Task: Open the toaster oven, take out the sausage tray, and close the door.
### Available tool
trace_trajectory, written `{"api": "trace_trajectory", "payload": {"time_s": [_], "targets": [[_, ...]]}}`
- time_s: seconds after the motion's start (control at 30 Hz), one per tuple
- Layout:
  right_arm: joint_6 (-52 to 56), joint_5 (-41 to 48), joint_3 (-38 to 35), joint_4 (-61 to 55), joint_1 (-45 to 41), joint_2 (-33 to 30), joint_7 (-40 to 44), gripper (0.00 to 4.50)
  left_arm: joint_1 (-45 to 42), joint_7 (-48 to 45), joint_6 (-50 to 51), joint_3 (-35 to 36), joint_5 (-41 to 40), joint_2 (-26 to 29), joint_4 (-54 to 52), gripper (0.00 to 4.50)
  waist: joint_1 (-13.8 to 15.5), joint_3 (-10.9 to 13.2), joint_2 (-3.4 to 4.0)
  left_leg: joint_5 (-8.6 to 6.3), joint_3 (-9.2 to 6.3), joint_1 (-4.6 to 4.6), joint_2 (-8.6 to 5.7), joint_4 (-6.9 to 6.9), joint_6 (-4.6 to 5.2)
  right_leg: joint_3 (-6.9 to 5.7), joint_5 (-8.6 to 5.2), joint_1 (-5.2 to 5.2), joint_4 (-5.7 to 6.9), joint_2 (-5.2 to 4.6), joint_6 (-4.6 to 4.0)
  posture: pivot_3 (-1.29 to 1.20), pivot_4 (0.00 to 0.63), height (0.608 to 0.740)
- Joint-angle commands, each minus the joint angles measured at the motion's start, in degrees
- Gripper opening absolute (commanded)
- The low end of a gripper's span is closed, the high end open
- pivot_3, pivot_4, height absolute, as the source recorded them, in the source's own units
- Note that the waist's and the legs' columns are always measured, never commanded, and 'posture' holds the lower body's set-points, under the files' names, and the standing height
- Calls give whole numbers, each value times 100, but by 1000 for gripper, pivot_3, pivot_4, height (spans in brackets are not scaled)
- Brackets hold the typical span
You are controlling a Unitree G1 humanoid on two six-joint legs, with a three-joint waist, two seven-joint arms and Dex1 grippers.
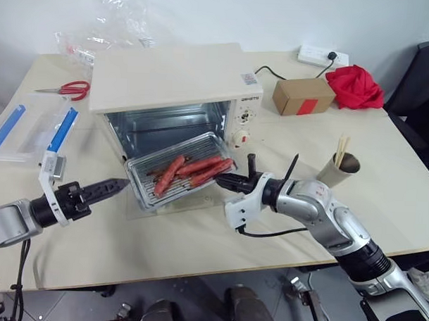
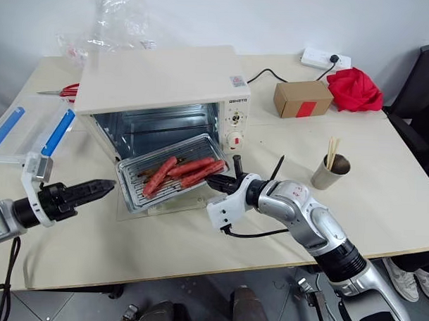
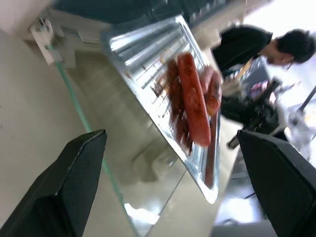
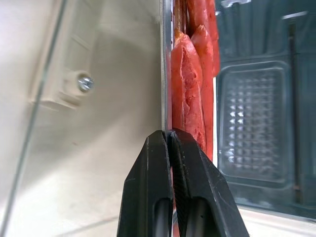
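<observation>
The cream-white toaster oven [image 1: 168, 78] stands at the middle of the table with its glass door [image 1: 192, 204] folded down flat in front. The silver sausage tray [image 1: 138, 177], carrying several red sausages [image 1: 196, 168], hangs tilted over the door, fully out of the oven mouth. My right gripper [image 4: 170, 136] is shut on the tray's right rim, next to the sausages [image 4: 190, 89]. My left gripper [image 1: 118, 187] is level just left of the tray's near left corner, apart from it. It is open, its fingers [image 3: 74, 187] spread wide with nothing between them.
A clear plastic box with blue clips [image 1: 29, 129] and red scissors [image 1: 72, 89] lie at the left. A cardboard box [image 1: 303, 95], a red cloth [image 1: 354, 86] and a power strip [image 1: 322, 56] sit at the back right. A cup of sticks [image 1: 339, 168] stands right of my right arm. A person [image 3: 247, 44] is by the near right corner of the table.
</observation>
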Motion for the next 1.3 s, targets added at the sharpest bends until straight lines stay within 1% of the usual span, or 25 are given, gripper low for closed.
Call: {"api": "trace_trajectory", "payload": {"time_s": [0.03, 0.13, 0.23, 0.33, 0.37, 0.4, 0.47, 0.57, 0.6, 0.67, 0.83, 0.93, 1.0, 1.2, 1.27, 1.3], "targets": [[-187, 178, -274, -308, -85, -80, -64, 12, -280, 655, 518, 160, -553, -223, 275, 4500, -6, 0, 0, 0, 0, 0, 0, 0, 0, 0, 0, -1, 1, 0, 0, 0, 150, 740], [-331, 308, -291, -340, -128, -138, 26, 12, -506, 1233, 832, 156, -1072, -502, 515, 4500, -5, 0, 0, 0, -3, 0, 3, 5, 0, -2, 0, 0, 5, 2, 0, 0, 150, 740], [-439, 452, -268, -395, -184, -152, 148, 12, -451, 2001, 680, 19, -1933, -819, 485, 4500, -7, 0, 0, 0, -5, 1, 2, 7, 1, -2, 0, 1, 10, -5, 0, 0, 150, 740], [-490, 533, -238, -392, -265, -151, 277, 12, -139, 2940, -14, -413, -3310, -1021, 227, 4500, -10, 0, 0, 0, -14, 3, 8, 14, 1, -5, 0, 3, 17, -9, 0, 0, 150, 740], [-495, 553, -242, -388, -283, -143, 305, 12, -3, 3248, -275, -583, -3732, -1010, 103, 4500, -10, 0, 0, -1, -18, 6, 17, 17, 1, -6, 0, 3, 32, -36, 0, 0, 150, 740], [-494, 569, -250, -383, -299, -130, 326, 12, 101, 3428, -432, -694, -3959, -1006, 10, 4500, -16, 0, 0, -1, -19, 6, 17, 18, 1, -8, 0, 4, 32, -53, 0, 0, 150, 740], [-493, 587, -243, -369, -322, -107, 360, 12, 216, 3578, -623, -797, -4114, -1010, -94, 4500, -18, 0, 0, -1, -22, 6, 16, 20, 2, -14, 0, 5, 36, -66, 0, 0, 150, 740], [-485, 628, -225, -357, -346, -96, 413, 0, 273, 3686, -853, -753, -4114, -1249, -203, 3904, -13, 0, 0, 0, -28, 5, 2, 33, 3, -23, 0, 9, 43, -63, 0, 0, 150, 740], [-483, 633, -224, -353, -347, -95, 421, 0, 286, 3708, -894, -741, -4114, -1300, -232, 3630, -6, 0, 0, 0, -30, 6, -5, 37, 3, -26, 0, 14, 43, -51, -1, 0, 150, 740], [-488, 641, -234, -342, -342, -88, 436, 0, 361, 3637, -852, -770, -4114, -1186, -295, 2988, 5, 0, -1, 0, -30, 5, -12, 43, 4, -26, -1, 20, 36, -34, -1, 0, 150, 740], [-495, 643, -254, -332, -344, -61, 466, 0, 454, 3697, -900, -716, -4114, -1100, -244, 1458, 72, 0, 0, 0, -30, 3, -9, 48, 4, -24, -1, 21, 33, -23, -2, 0, 150, 740], [-529, 697, -246, -314, -354, -50, 491, 0, 467, 3588, -845, -707, -4114, -1087, -203, 679, 107, 1, 0, 0, -26, 3, -8, 47, 4, -22, -2, 21, 26, -20, -3, 0, 150, 740], [-553, 740, -244, -293, -363, -52, 521, 0, 451, 3514, -812, -690, -4114, -1118, -168, 78, 128, 1, 0, 0, -26, 3, -6, 48, 4, -22, -2, 21, 24, -17, -4, 0, 150, 740], [-598, 904, -262, -241, -377, -81, 605, 0, 410, 3605, -828, -549, -4114, -1253, -44, 36, 151, 1, 0, 0, -26, 5, -7, 49, 4, -22, -2, 35, 10, -17, -4, 0, 150, 740], [-593, 1025, -291, -242, -375, -98, 662, 0, 412, 3643, -826, -494, -4114, -1329, -49, 36, 163, 1, 0, 0, -27, 5, -6, 49, 4, -23, -2, 36, 9, -17, -4, 0, 150, 740], [-486, 1227, -322, -244, -366, -93, 779, 0, 406, 3751, -859, -434, -4114, -1420, -32, 36, 170, 1, 0, 0, -27, 5, -6, 49, 4, -23, -2, 36, 9, -17, -4, 0, 150, 740]]}}
